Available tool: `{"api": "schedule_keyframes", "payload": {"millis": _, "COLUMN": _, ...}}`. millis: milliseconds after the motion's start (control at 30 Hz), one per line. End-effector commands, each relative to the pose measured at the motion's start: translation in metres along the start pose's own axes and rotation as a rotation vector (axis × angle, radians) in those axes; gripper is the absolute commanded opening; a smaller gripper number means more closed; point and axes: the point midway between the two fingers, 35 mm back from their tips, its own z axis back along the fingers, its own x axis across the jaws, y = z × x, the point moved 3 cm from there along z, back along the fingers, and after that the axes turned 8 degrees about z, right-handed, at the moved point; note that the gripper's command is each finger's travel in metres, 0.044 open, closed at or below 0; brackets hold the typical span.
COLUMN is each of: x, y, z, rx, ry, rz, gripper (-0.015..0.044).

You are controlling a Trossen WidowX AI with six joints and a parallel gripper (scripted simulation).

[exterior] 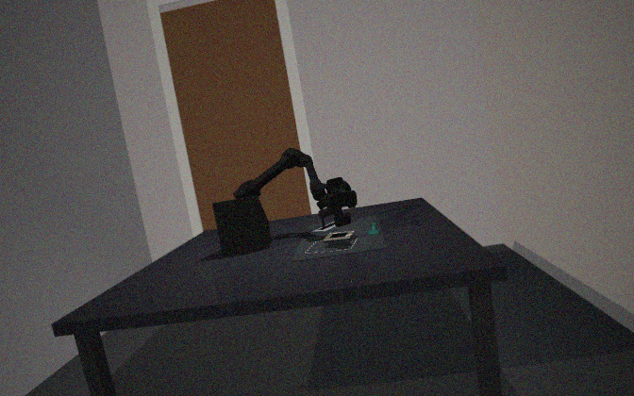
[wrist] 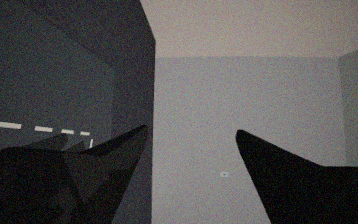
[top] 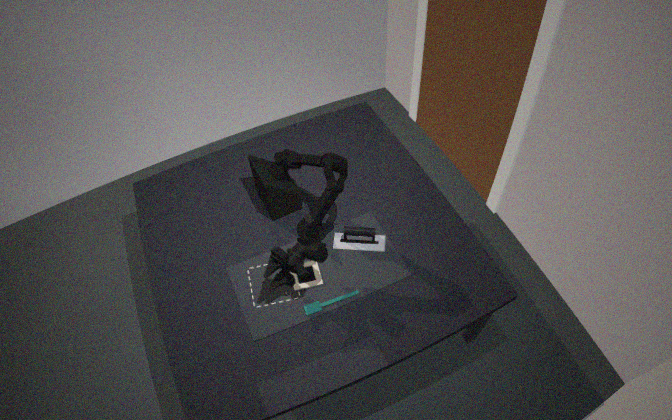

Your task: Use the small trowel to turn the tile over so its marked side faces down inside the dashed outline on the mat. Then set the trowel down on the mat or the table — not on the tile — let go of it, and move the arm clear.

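The tile [top: 315,284] [exterior: 331,239] shows a pale border around a dark square on top. It overlaps the right part of the dashed outline [top: 250,286] [exterior: 329,252] [wrist: 43,129] on the mat [top: 271,326]. The teal trowel [top: 312,307] [exterior: 373,230] lies apart from the tile, its blade near the outline's corner and its handle pointing away to the right in the top view. My gripper [top: 272,265] [wrist: 191,131] is open and empty, pointing sideways above the outline beside the tile. The arm hides part of the tile and outline in the top view.
A white plate [top: 339,243] with a low black rack [top: 359,234] stands right of the arm's wrist in the top view. The arm's black base block [top: 276,193] [exterior: 241,226] stands behind the mat. The dark table's [exterior: 280,305] edge shows in the exterior view.
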Motion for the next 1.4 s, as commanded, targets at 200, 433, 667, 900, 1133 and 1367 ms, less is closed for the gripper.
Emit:
{"api": "schedule_keyframes", "payload": {"millis": 200, "x": 0.0, "y": 0.0, "z": 0.0, "rx": 0.0, "ry": 0.0, "rz": 0.0, "gripper": 0.0216}}
{"api": "schedule_keyframes", "payload": {"millis": 433, "x": 0.0, "y": 0.0, "z": 0.0, "rx": 0.0, "ry": 0.0, "rz": 0.0, "gripper": 0.01}}
{"api": "schedule_keyframes", "payload": {"millis": 667, "x": 0.0, "y": 0.0, "z": 0.0, "rx": 0.0, "ry": 0.0, "rz": 0.0, "gripper": 0.01}}
{"api": "schedule_keyframes", "payload": {"millis": 900, "x": 0.0, "y": 0.0, "z": 0.0, "rx": 0.0, "ry": 0.0, "rz": 0.0, "gripper": 0.0}}
{"api": "schedule_keyframes", "payload": {"millis": 1133, "x": 0.0, "y": 0.0, "z": 0.0, "rx": 0.0, "ry": 0.0, "rz": 0.0, "gripper": 0.0}}
{"api": "schedule_keyframes", "payload": {"millis": 1367, "x": 0.0, "y": 0.0, "z": 0.0, "rx": 0.0, "ry": 0.0, "rz": 0.0, "gripper": 0.01}}
